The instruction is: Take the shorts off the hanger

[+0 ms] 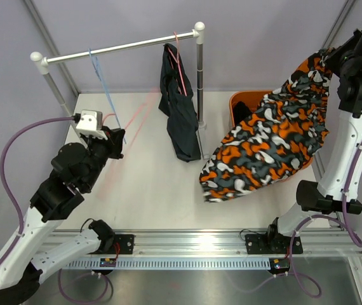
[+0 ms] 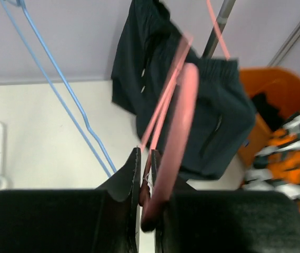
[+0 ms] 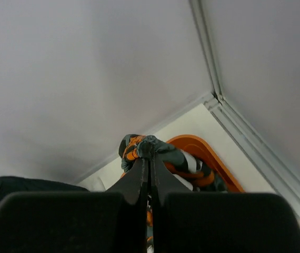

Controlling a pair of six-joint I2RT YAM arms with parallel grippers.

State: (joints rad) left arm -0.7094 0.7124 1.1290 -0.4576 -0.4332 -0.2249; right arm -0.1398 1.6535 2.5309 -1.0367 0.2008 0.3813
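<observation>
- At the right side of the table [image 1: 149, 190], the right gripper [image 3: 150, 158] has its jaws pressed almost together, pinching a fold of the camouflage shorts [image 1: 270, 140]. They hang from it, draped over the orange bin [image 1: 244, 95].
- The left gripper [image 2: 146, 158] has its jaws closed to a slit on a pink hanger [image 2: 176, 121], blurred in the wrist view.
- A black pair of shorts [image 1: 178, 108] hangs from the rail [image 1: 117, 49], well apart from both grippers — a blue hanger [image 1: 101, 79] hangs further left.
</observation>
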